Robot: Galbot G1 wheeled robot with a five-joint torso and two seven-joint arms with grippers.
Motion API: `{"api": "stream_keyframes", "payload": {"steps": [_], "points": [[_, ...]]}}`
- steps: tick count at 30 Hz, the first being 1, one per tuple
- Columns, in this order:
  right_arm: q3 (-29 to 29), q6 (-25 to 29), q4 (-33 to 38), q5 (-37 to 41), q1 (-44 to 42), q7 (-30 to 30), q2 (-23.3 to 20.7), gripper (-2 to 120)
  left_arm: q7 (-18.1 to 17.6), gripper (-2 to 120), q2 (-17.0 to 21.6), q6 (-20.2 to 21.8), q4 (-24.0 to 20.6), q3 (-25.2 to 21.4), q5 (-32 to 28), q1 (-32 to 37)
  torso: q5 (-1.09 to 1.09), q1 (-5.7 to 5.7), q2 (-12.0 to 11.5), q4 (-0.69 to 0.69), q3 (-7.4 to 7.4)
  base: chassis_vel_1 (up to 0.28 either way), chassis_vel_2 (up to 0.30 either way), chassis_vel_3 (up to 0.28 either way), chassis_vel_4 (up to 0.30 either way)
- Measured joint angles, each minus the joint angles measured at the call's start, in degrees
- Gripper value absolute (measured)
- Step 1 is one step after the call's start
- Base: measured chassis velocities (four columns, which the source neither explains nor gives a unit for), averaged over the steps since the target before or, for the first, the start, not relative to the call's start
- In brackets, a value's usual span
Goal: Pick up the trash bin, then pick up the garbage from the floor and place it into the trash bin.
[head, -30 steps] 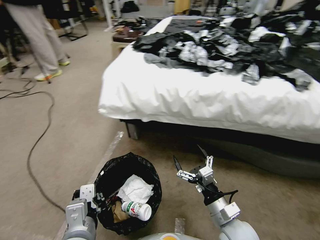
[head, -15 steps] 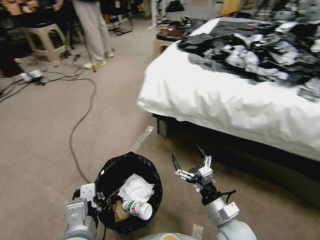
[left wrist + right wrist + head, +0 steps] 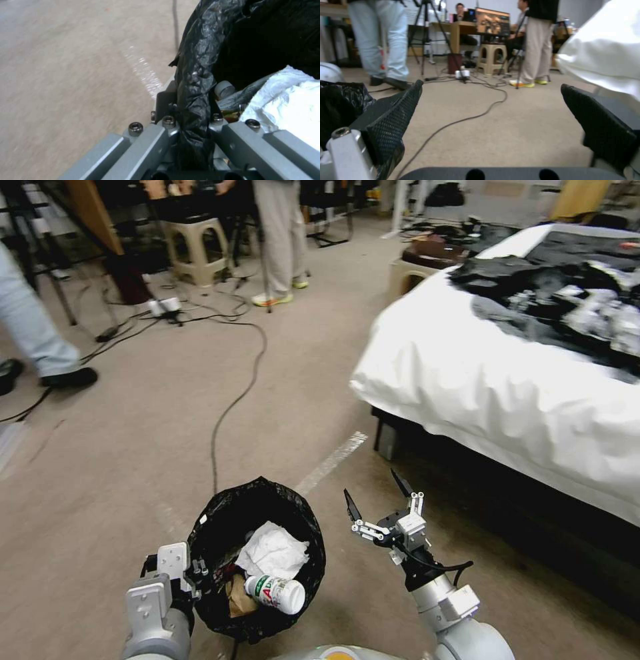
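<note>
Gripping trash bin (image 3: 220,500) rim (left claw (image 3: 193,110))

bed (image 3: 520,400): white cover, black-and-silver sheets (image 3: 573,300) on top
cable (image 3: 233,400): on floor beside bed
stool (image 3: 193,247): beyond cable
</note>
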Motion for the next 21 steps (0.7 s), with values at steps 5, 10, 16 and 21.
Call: {"api": "stream_keyframes", "payload": {"steps": [5,10,16,21], "points": [[0.1,0.0,-0.1,0.0,0.2,0.0,0.0,100,-0.2,0,0.0,0.1,0.0,-0.5,-0.5,-0.2,0.0,0.0,0.0,0.01,0.0,0.14,0.119,0.123,0.134],[0.2,0.0,-0.1,-0.1,0.3,-0.1,0.0,100,-0.4,0,-0.2,0.4,0.0,-0.8,-1.2,-0.6,0.0,0.0,0.0,0.0,0.0,0.129,0.135,0.126,0.126],[0.4,0.1,-0.1,-0.2,-0.1,-0.1,0.0,100,-0.5,0,-0.2,0.5,0.0,-1.7,-2.5,-1.1,0.0,0.0,0.0,0.0,0.0,0.112,0.118,0.132,0.127],[0.4,0.1,-0.1,-0.4,-0.5,-0.1,0.0,100,-0.6,0,-0.3,0.2,0.8,-2.4,-3.2,-1.2,0.0,0.0,0.0,0.01,0.0,0.135,0.133,0.132,0.133]]}}
